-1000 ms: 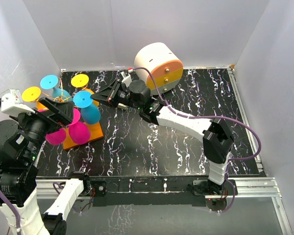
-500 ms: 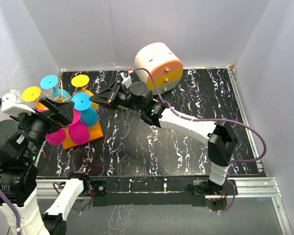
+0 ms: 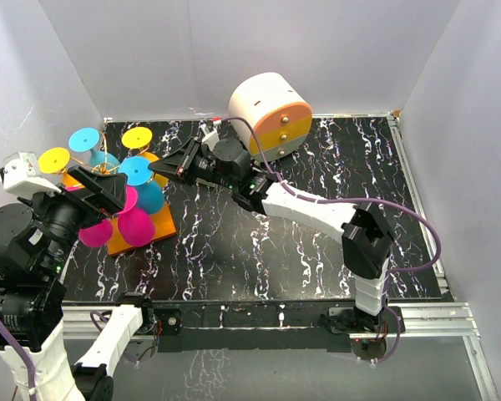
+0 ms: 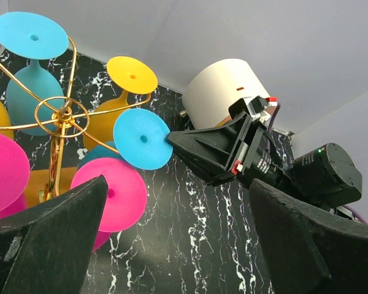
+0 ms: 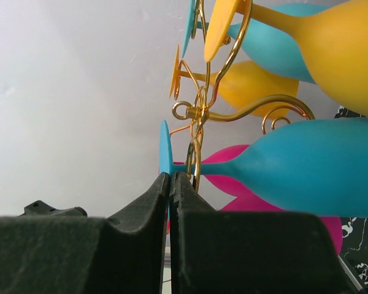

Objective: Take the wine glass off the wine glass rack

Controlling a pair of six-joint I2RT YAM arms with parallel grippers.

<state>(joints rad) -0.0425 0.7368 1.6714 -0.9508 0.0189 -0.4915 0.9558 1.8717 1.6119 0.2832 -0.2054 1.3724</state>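
The wine glass rack has an orange base plate and a golden post with curly hooks. Several glasses in blue, yellow and pink hang on it. My right gripper is shut on the rim of the round foot of the nearest blue wine glass, whose stem still sits in a golden hook. In the right wrist view the fingertips pinch the foot's thin edge, with the blue bowl to the right. My left gripper is open and empty, above and beside the rack.
A white-and-orange round drawer cabinet stands at the back, just behind the right arm. The rack stands at the table's left edge near the left wall. Black marble tabletop stretches to the right.
My right gripper has stayed at the rack and still grips the blue glass's foot, which has shifted slightly left. The left arm has not moved.
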